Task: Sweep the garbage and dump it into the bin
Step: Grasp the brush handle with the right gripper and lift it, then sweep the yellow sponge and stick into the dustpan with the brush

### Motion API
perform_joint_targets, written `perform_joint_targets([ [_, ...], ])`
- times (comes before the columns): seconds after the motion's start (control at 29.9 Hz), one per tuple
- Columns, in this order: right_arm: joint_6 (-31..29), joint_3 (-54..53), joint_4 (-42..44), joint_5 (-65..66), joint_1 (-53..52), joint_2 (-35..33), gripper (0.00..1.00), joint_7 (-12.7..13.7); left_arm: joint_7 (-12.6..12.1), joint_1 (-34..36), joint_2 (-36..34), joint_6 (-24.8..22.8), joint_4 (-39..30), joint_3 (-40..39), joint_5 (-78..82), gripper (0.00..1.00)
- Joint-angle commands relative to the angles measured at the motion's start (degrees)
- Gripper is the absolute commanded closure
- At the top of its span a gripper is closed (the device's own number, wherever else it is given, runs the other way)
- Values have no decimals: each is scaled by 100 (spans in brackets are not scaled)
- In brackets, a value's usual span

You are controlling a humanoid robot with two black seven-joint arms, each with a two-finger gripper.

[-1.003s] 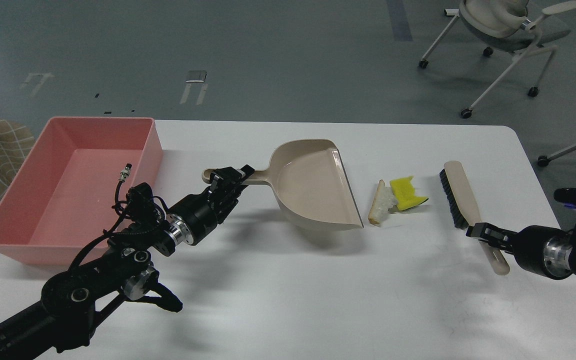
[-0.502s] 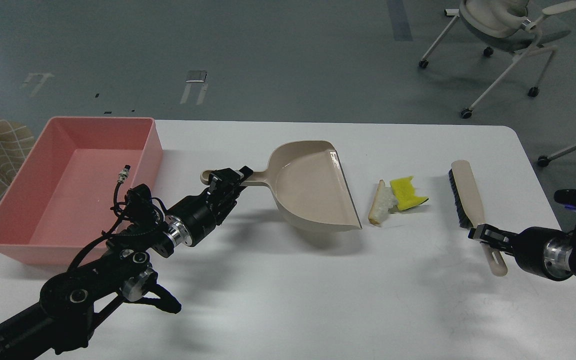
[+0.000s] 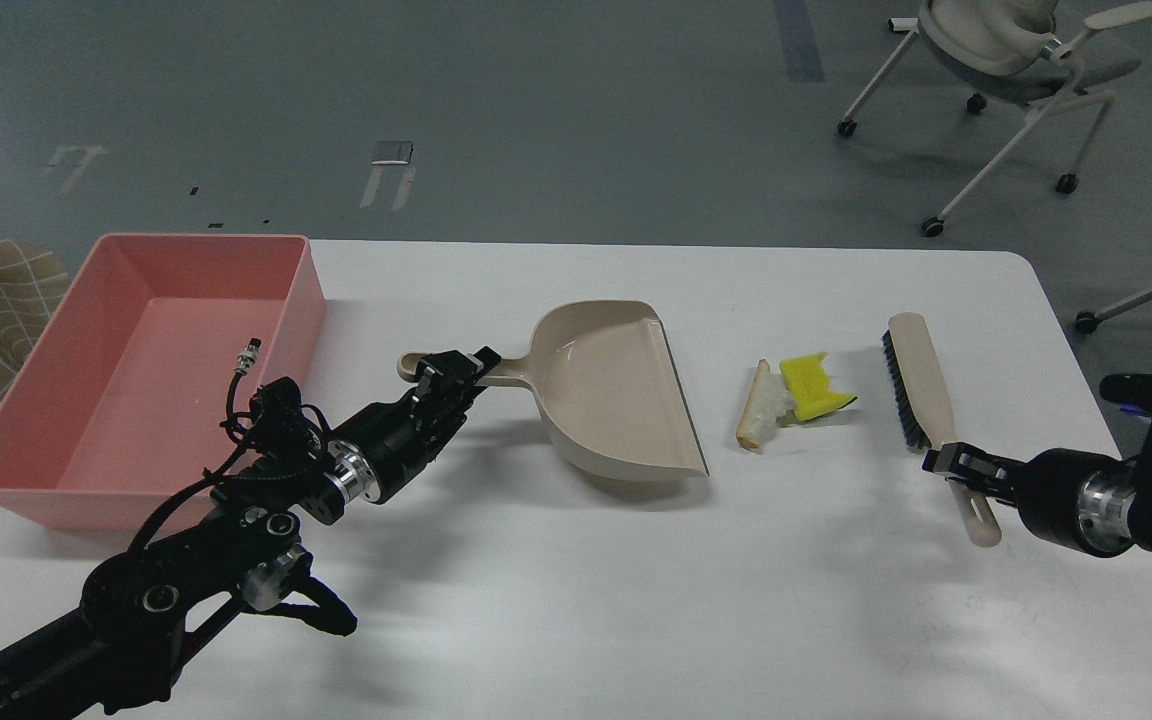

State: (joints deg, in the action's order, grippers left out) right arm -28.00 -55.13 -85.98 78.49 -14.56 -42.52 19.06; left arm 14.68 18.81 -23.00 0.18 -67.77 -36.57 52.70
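My left claw (image 3: 454, 372) pinches the stiff, light dustpan (image 3: 616, 385) handle; my right claw (image 3: 954, 468) pinches the brush (image 3: 914, 375). Mid-counter, the garbage (image 3: 788, 400) looks featherlight, crumbly; sweep gently.

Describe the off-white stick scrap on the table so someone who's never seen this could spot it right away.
On the white table, look between the beige dustpan and the brush. Two small scraps lie together there; the stick is the left one, nearest the dustpan's open edge. It is pale, thin and crumbly with a brownish end, unlike the bright yellow sponge piece touching its right side.
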Motion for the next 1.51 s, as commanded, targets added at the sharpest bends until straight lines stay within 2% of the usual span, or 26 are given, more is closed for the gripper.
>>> perform_joint_targets([
  [0.0, 0, 29, -93, -10, -3, 16, 100, 19, 8, 17, 7, 157, 54, 54, 4, 86],
  [0.3, 0, 38, -138, -1, -3, 245, 100, 46, -35, -1, 120, 175, 45, 89, 811, 86],
  [0.74, 0, 178, -199, -1, -47, 526, 100, 63, -71, 43, 200, 193, 45, 186, 839, 86],
  [0.84, 0, 196, -208, -1, -47, 736, 100, 89, -62, 35, 200, 193, 45, 186, 830, 86],
  [1.0, 0, 196, -226, -1, -91, 1140, 100, 274, -62, 43, 208, 193, 45, 177, 830, 86],
  [1.47, 0, 802, -120, 8, -750, 2036, 100, 441, -18, 87, 244, 175, 36, 177, 804, 86],
])
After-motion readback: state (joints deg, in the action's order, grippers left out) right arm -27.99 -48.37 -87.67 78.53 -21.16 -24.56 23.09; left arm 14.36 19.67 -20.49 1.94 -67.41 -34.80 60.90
